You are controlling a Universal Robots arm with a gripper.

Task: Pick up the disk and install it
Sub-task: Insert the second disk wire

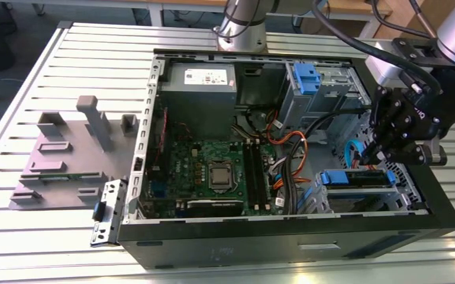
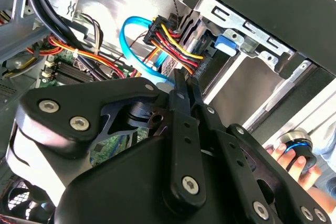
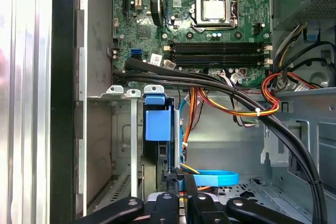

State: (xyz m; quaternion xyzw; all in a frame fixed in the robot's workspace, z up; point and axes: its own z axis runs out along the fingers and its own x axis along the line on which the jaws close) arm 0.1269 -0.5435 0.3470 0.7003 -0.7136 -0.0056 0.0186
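Observation:
The disk [image 1: 355,178] sits in the drive cage at the front corner of the open computer case [image 1: 290,228], on the exterior view's right, its blue carrier handle facing up. In the first wrist view the disk [image 3: 157,121] stands edge-on in the cage, blue handle toward the motherboard. My gripper [image 1: 369,161] hangs just above it, inside the case. In both wrist views the two thin fingers lie close together, shut, with nothing seen between them. The gripper [image 3: 181,181] has its tips at the disk's cable end; I cannot tell whether they touch it. The gripper [image 2: 186,85] points at a bundle of cables.
Motherboard [image 1: 211,171] and grey power supply [image 1: 198,83] fill the case's other side. A second blue carrier [image 1: 305,76] sits in the upper bay. Orange, red and blue cables [image 3: 231,109] run beside the cage. A grey fixture [image 1: 69,154] lies on the slatted table. A hand [image 2: 296,163] rests outside the case.

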